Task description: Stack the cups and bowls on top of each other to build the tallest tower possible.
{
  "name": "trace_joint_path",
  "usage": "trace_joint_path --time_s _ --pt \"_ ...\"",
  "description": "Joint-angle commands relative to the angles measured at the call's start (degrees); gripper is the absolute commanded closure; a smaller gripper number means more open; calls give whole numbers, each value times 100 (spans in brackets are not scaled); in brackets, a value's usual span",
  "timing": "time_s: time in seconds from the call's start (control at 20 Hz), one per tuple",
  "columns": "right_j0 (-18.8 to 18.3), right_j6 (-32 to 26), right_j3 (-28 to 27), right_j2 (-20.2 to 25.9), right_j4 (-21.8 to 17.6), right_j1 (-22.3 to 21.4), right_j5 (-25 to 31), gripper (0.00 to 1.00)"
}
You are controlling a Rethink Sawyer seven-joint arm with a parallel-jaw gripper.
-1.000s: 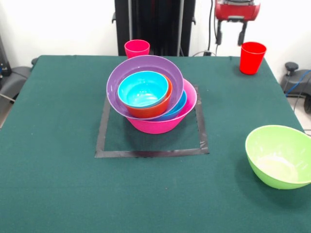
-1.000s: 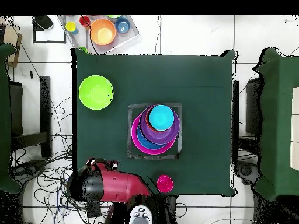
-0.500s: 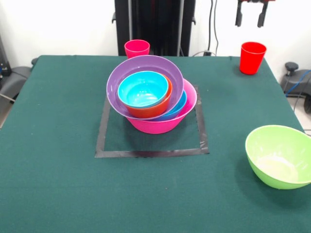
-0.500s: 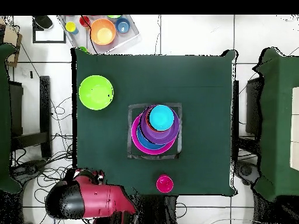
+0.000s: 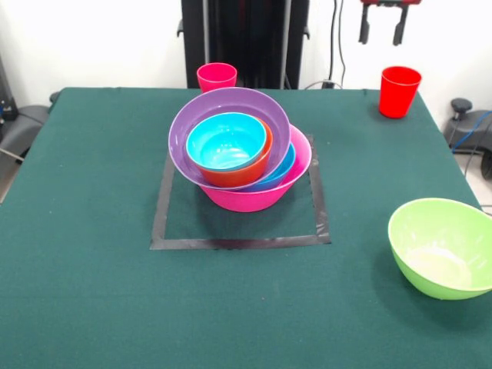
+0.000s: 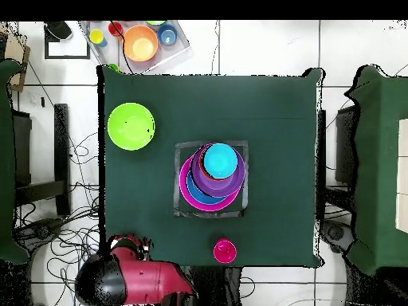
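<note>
Gripper empty, fingers apart, above red cup at table's 1 o'clock. Tower tilted twd 7 o'clock; added wt may slide purple bowl off.

Worktop is showing a matt dark green cloth covering, smooth and unwrinkled. A square of dull black tape is lying flat on it. The tower at centre is presenting glossy plastic bowls, light glinting on their rims. At 4 o'clock the lime green bowl is gleaming likewise; red cup and pink-red cup are appearing smooth plastic.
</note>
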Motion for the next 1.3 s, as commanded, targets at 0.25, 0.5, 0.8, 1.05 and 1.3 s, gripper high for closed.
trace_joint_path --time_s 0.25,0.5,0.8,1.05,1.3 --pt "70 1397 841 602 -565 1287 -1628 0" --pt "244 1548 936 736 -342 1016 -1391 0" --pt "416 1707 928 827 -142 658 -977 0" --pt "638 1931 893 854 -47 675 -1009 0" --pt "786 2011 514 758 -150 1401 -1564 0"
